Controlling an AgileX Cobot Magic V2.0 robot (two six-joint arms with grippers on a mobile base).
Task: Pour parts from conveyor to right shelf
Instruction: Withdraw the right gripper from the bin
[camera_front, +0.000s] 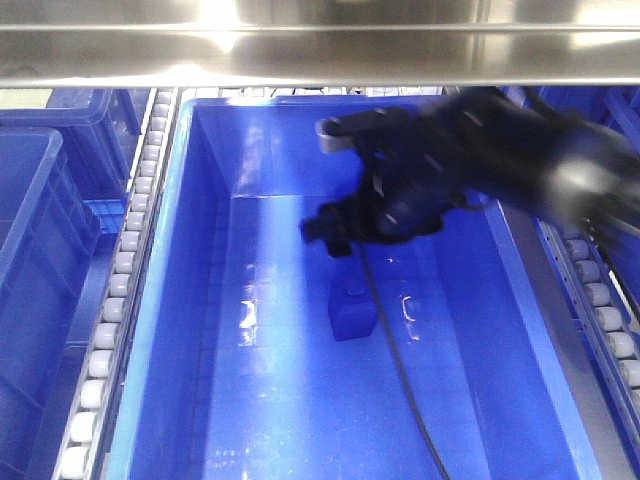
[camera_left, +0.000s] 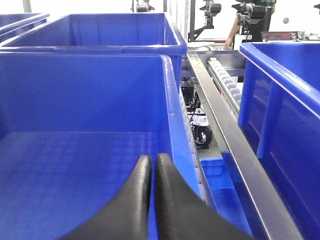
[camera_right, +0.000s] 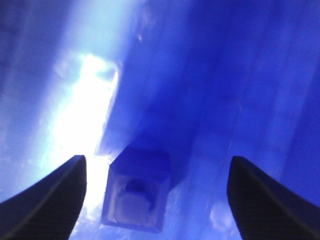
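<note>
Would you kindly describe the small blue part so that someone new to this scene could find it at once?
Start at the large glossy blue bin in the middle of the roller-track shelf, the one the right gripper reaches into. On its floor, just below the open gripper, lies a small blue block. It is the only loose object in that bin, boxy and brick-like.

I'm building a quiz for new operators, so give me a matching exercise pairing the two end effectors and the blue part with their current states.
Things:
1. left end effector
2. right end effector
3. blue block

States:
A. resting on the bin's floor
B. fingers spread wide
C. fingers pressed together, nothing between them

Pairs: 1-C, 2-B, 3-A
</note>
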